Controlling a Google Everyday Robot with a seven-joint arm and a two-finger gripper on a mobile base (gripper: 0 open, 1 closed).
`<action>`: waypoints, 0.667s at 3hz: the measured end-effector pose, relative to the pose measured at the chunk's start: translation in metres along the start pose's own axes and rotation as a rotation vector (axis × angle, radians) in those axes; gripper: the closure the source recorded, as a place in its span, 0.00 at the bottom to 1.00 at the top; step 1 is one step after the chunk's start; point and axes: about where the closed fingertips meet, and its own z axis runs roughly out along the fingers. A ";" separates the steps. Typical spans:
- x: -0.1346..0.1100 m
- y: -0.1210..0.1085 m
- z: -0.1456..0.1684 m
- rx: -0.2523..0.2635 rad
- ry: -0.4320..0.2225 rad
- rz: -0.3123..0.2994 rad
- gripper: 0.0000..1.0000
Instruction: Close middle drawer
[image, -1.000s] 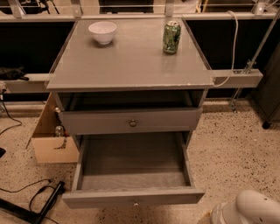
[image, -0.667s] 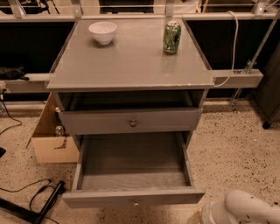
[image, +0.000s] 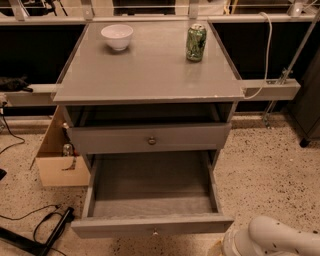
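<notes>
Grey cabinet (image: 150, 75) seen from above and in front; a white rounded arm segment (image: 280, 241) enters at the near right corner, on the speckled floor side of the cabinet, apart from every drawer; the gripper itself lies beyond the frame edge, so whether it is spread or pressed together cannot be told, and nothing is seen in its hold. The middle drawer (image: 125, 226) stands pulled far out toward the near side, its deep grey box open to view and bare inside, its low plain front nearest the camera with 1 small round knob (image: 155, 231) at centre; the arm segment sits just to the right of this front's right end, not touching it. Above it, the upper drawer (image: 115, 139) with a larger knob (image: 151, 141) is out only slightly. On the top surface, a white bowl (image: 117, 36) stands far left and a green can (image: 196, 42) upright far right, well apart. A cardboard box (image: 55, 170) rests on the floor at the cabinet's left. Compared with 1.0 s ago, the arm segment has shifted a little leftward toward the drawer front; the middle drawer is open as far as it was then.
</notes>
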 end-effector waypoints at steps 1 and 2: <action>-0.010 -0.008 0.030 -0.007 -0.050 -0.002 1.00; -0.039 -0.053 0.064 0.053 -0.111 -0.066 1.00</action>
